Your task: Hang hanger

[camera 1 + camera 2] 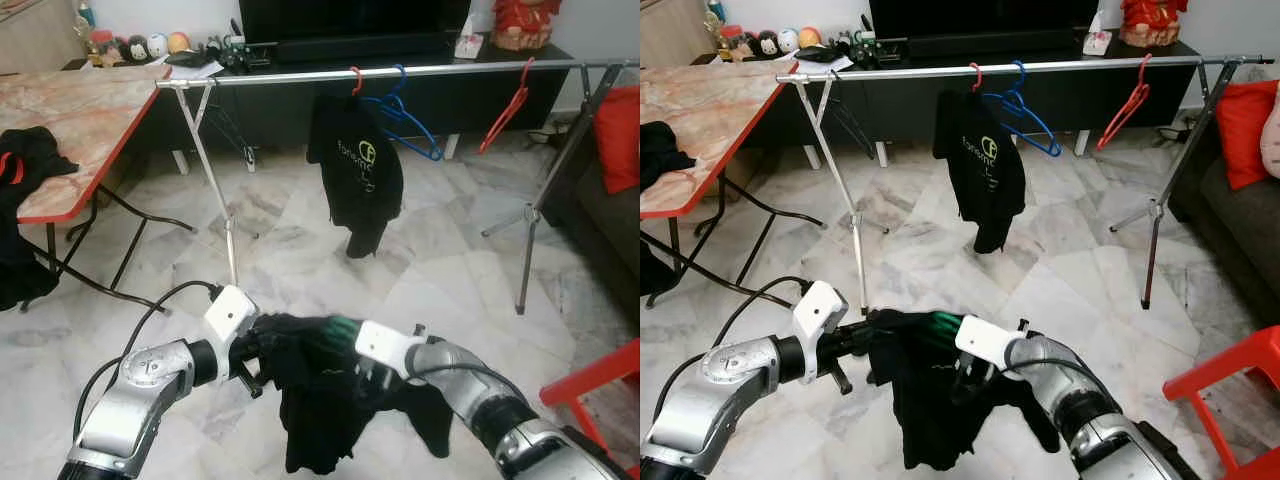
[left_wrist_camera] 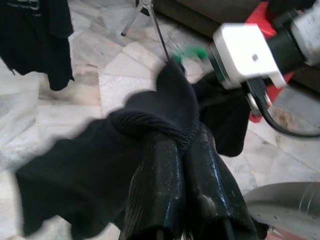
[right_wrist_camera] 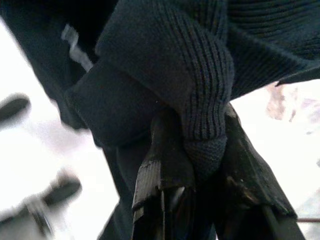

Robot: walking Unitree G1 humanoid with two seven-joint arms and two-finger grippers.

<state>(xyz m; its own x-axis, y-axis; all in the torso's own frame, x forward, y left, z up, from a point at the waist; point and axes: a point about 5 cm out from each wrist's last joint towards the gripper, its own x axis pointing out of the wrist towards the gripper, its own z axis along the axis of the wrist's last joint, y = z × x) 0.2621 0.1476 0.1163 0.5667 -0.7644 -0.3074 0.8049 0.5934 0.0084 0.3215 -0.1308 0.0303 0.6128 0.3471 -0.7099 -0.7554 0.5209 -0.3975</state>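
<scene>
The only writing is a pale round logo with a line of small lettering on the chest of the hung black shirt, too small to read. Both silver arms reach inward across the bottom of the frame and meet at a black garment draped low at center. The left gripper has its fingers pinched together on a ribbed fold of that garment; the right gripper likewise clamps ribbed cloth between its two fingers. A green hanger peeks out of the garment between the two white wrist cameras. Along the top runs one clothes rail carrying three hangers: a red one holding the hung shirt, one blue hanger beside it, and one red hanger toward the right.
</scene>
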